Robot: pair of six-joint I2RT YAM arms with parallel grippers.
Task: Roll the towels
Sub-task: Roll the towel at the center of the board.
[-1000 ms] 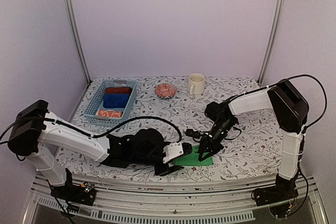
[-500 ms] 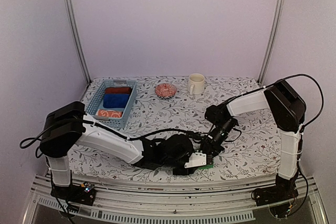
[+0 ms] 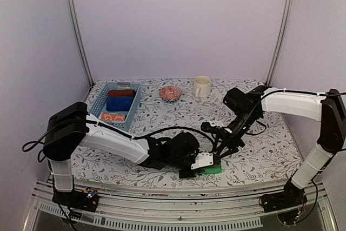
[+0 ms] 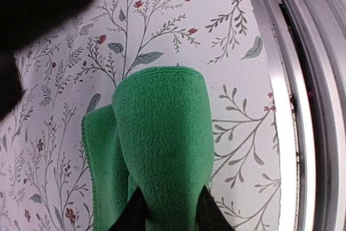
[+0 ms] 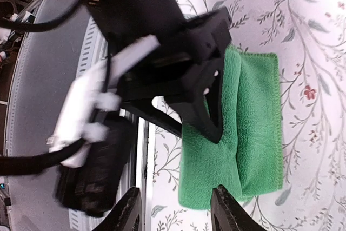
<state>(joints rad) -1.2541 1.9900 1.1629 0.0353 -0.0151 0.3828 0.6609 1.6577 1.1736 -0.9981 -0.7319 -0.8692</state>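
Bright green terry-cloth towel (image 4: 162, 128): at near edge of floral-print table (image 3: 259, 150), doubled into a fat fold.
L gripper (image 4: 171, 216): nipped onto fold, prob. to stop it springing open.
R gripper (image 5: 175, 209): fingers apart, empty, hovering above towel, clear of L's hold.

White-shelled arms (image 3: 108, 140), black joints (image 3: 67, 128); black left pincer (image 4: 170, 215), right pincer (image 5: 178, 212); looping cables (image 3: 173, 129)

Pale lilac walls (image 3: 178, 25) back a floral-patterned table (image 3: 270, 155).
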